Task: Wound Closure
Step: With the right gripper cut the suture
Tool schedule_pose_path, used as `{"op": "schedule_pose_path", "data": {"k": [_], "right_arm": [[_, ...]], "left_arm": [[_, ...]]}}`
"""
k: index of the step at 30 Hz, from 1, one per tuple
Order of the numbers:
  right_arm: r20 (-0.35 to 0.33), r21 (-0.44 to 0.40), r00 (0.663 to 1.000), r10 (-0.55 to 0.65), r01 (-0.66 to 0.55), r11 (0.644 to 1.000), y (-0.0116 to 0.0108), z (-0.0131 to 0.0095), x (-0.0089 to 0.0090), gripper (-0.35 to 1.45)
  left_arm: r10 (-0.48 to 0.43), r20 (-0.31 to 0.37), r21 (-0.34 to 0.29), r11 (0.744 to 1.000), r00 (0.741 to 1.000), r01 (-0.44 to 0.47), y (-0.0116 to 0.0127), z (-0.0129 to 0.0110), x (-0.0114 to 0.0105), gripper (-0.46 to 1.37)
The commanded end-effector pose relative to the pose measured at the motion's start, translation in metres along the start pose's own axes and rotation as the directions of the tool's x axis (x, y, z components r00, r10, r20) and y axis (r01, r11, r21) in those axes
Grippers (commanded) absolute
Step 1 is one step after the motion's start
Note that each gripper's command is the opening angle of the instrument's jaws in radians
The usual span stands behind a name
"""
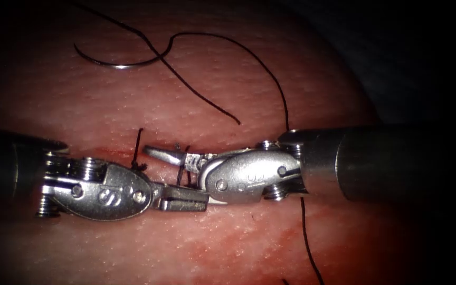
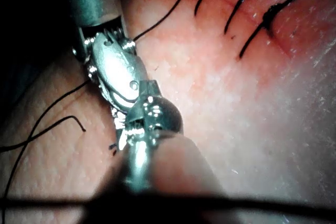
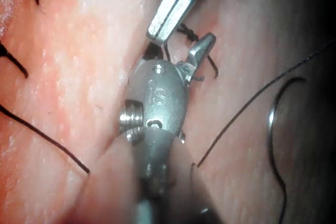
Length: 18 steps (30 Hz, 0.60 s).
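**Needle parked on the tissue, both claws at the cut**

Your needle (image 1: 114, 63) lies free on the tissue (image 1: 228, 95), well above the cut (image 1: 112, 152) and toward the left in the endoscope view. It is a thin, dark, shallow curve, not driven into the tissue and held by neither tool. The thread (image 1: 270, 79) runs from it in a wide arc across to the right tool's shaft, and a loose end lies on the tissue between. At the cut, short dark thread ends (image 1: 138, 145) stand up from a knot. Your right claw (image 1: 186, 177) stands open, jaws spread either side of thread at the cut. Your left claw (image 1: 183, 200) looks closed, with nothing visibly in it. Its housing bears a stamped mark you can't read with certainty.
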Motion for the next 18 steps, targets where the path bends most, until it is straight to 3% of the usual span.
{"op": "schedule_pose_path", "data": {"k": [1,12,18], "right_arm": [[-0.001,-0.001,1.0,0.001,-0.001,1.0,0.0,0.0,0.0,1.08],[0.0,-0.003,1.0,-0.002,0.002,1.0,0.0002,0.0002,-0.0008,0.95],[-0.011,0.012,1.0,-0.002,0.002,1.0,0.0002,0.0003,-0.0007,0.73]], "left_arm": [[0.0,0.0,-0.004,1.0,1.0,0.0,0.0,0.0,0.0,-0.35],[0.001,-0.002,-0.007,1.0,1.0,-0.001,0.0006,0.0001,0.0001,-0.35],[0.001,-0.002,-0.008,1.0,1.0,-0.001,0.0005,0.0001,0.0001,-0.35]]}}
